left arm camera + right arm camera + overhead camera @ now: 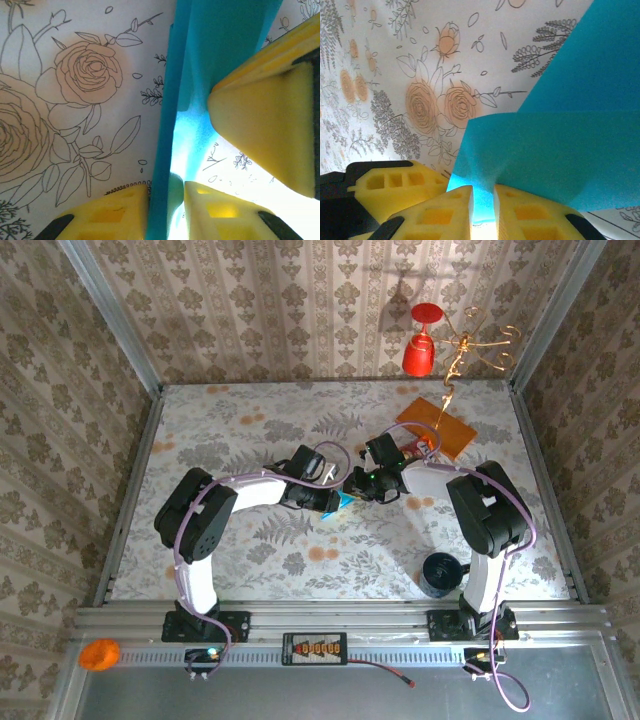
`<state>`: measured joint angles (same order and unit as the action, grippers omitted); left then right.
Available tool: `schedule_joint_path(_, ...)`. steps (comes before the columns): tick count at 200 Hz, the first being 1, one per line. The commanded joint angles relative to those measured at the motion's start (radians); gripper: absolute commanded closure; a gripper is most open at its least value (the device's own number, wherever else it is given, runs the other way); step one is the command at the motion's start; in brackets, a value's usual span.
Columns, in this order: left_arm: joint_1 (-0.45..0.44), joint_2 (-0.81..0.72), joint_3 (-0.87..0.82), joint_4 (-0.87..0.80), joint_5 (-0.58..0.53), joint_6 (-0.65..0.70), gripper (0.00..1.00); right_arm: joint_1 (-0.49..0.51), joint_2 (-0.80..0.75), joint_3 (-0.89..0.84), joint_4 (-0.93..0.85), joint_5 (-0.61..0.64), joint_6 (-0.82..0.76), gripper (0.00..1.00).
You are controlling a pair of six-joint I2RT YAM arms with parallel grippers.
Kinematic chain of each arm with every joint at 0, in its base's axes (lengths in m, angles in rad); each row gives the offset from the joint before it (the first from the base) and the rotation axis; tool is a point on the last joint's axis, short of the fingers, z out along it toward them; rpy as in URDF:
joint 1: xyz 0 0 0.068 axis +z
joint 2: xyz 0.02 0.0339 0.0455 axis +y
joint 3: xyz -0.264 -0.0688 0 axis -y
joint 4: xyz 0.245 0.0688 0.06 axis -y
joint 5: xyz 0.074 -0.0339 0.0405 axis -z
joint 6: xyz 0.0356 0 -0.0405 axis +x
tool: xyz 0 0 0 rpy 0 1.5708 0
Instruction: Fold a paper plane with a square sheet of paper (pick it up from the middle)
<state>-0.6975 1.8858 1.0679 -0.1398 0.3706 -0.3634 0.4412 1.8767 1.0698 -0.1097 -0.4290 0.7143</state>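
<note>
**Item: blue paper sheet (560, 150), part-folded.** It sits at the middle of the table (250, 570), between the two arms where they meet. From above, a small blue sliver shows between the claws. Seen from the wrists, the paper stands on edge with at least one layer lapped over another. It is no dart shape yet, so I judge the folding to be part-way at best.

**Left claw (165, 192).** It is drawn narrow, with the paper's edge standing between its yellow fingers (120, 215). One more yellow finger (270, 130) sits close against the paper's right side. I take it for the other arm's, though I cannot tell whether it touches.

**Right claw (482, 192).** It is likewise narrow and part open around the lower edge of the blue paper, which fans out beyond it.

**Other items.** An orange card (440, 427) lies at the far right, and a black cup (440, 573) stands at the near right. Both are well apart from the work.

**Risks.**
- Two claws sit close together at one thin sheet — any pull in opposite directions would likely tear or stretch it.
- A slip as either claw pinches would let the layers slide and set the crease crooked.
- The claws are crowded, so the fingers could knock together and crumple the fold.
</note>
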Motion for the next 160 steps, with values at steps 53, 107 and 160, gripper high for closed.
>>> schedule_joint_path(53,-0.011,0.082,-0.022,-0.044,0.059,-0.011,0.75,-0.005,0.021,0.024,-0.048,0.014,-0.013,0.81)
schedule_joint_path(107,-0.010,0.090,-0.031,-0.038,0.064,-0.015,0.75,-0.006,0.034,0.028,-0.066,0.016,-0.016,0.81)
schedule_joint_path(160,-0.011,0.096,-0.026,-0.043,0.062,-0.010,0.75,-0.005,0.025,0.036,-0.077,0.022,-0.013,0.81)
